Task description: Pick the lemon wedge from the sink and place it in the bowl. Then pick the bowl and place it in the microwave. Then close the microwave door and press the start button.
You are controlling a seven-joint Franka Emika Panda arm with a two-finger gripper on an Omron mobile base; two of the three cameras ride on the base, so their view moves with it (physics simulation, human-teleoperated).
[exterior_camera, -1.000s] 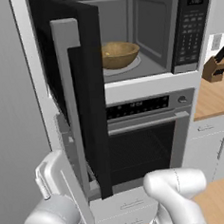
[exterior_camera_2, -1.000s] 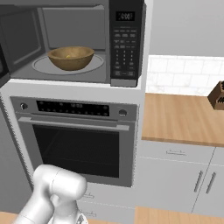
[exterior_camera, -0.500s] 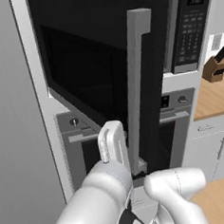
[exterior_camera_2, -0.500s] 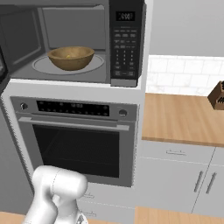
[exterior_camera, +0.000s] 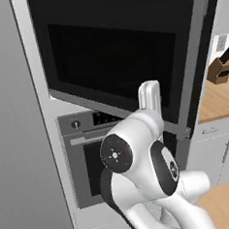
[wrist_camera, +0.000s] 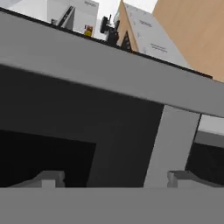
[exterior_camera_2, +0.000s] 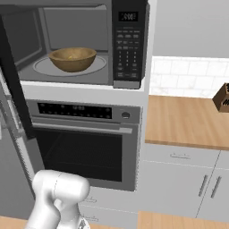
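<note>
In the tall cabinet column above the oven (exterior_camera_2: 85, 143): microwave (exterior_camera_2: 78, 42) with cavity open to the right base view, keypad panel at its right. Microwave door (exterior_camera: 117, 62) swung partway, dark window facing the left base camera, vertical steel handle (exterior_camera: 193, 64) at its right edge. Inside on the turntable, brown wooden bowl (exterior_camera_2: 72, 59), upright; contents not discernible. Against the door's lower part, arm raised with gripper (wrist_camera: 116, 178) close to the door face, fingertips (wrist_camera: 48, 178) spread wide apart, nothing between them. Far right on the wooden counter (exterior_camera_2: 188, 118), knife block (exterior_camera: 219, 67).
</note>
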